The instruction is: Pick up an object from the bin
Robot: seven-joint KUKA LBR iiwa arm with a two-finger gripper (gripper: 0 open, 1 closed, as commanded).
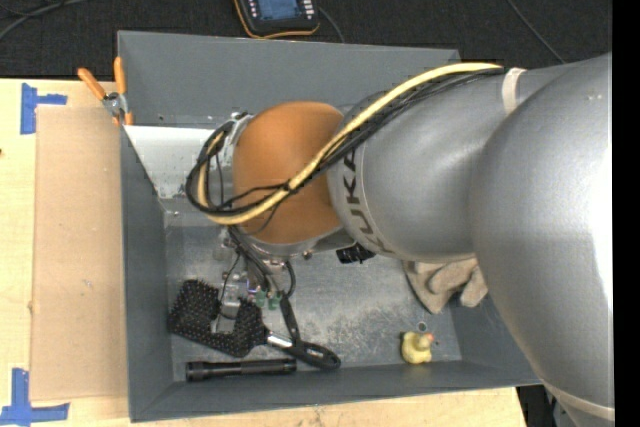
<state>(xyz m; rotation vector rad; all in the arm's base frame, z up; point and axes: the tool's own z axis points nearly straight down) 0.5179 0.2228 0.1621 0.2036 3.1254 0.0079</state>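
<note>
Fingers point(238, 303) hanging over black woven mesh pad point(203, 313)

The arm is reaching in from the right, its orange-covered wrist pointing down over the pad near the grey metal bin's point(140, 315) near-left corner. Whether the fingers are apart or together cannot be told. A black cylindrical torch point(240, 369) is lying along the near edge, and a small yellow rubber duck point(417, 346) is sitting towards the near-right corner.

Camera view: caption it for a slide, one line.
Pincer low over a black mesh piece, lower left of the grey bin.
</note>
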